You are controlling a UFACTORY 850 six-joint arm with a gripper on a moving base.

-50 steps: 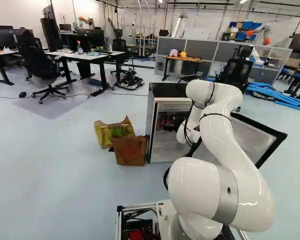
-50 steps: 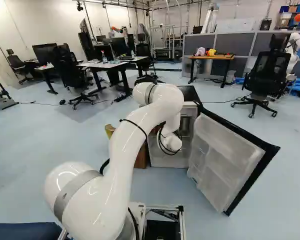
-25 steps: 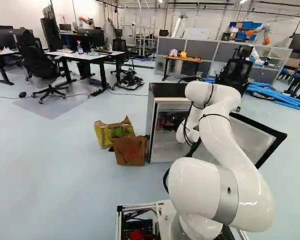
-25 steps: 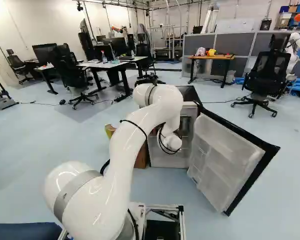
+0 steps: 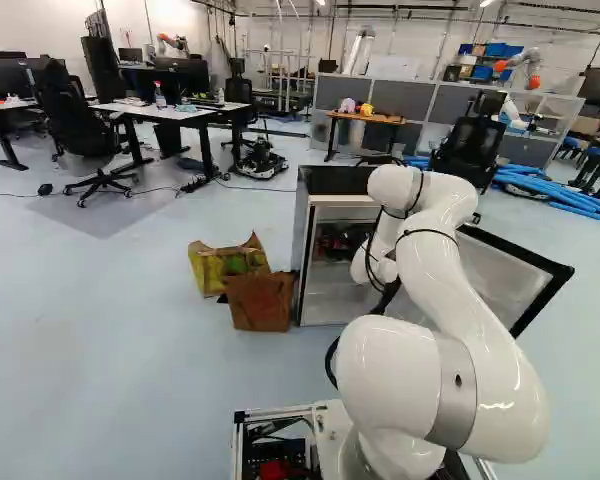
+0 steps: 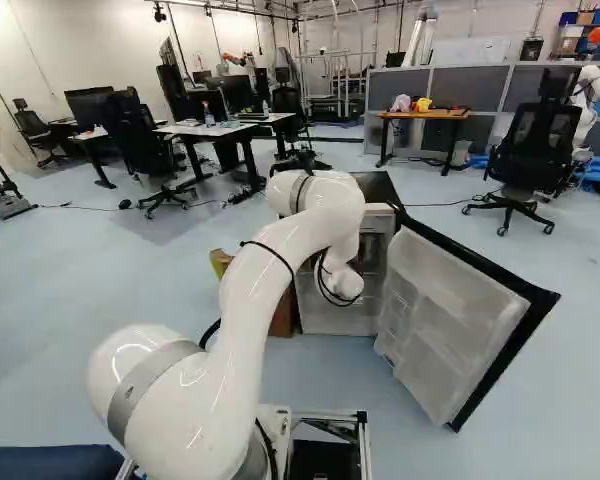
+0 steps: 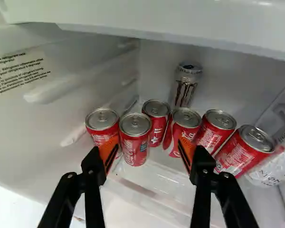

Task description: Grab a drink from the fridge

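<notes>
Gripper (image 7: pixel 148 145) fingers (image 7: pixel 189 151) spread, nearest red can (image 7: pixel 134 142) ahead between them, depth unclear. Centre on it, ease in, close

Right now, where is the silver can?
In the wrist view, the silver can stands ahead of the gripper, behind the red cans, near the back wall of the fridge.

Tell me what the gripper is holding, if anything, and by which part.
Nothing is held: the gripper is open, its fingers apart at the red cans.
</notes>
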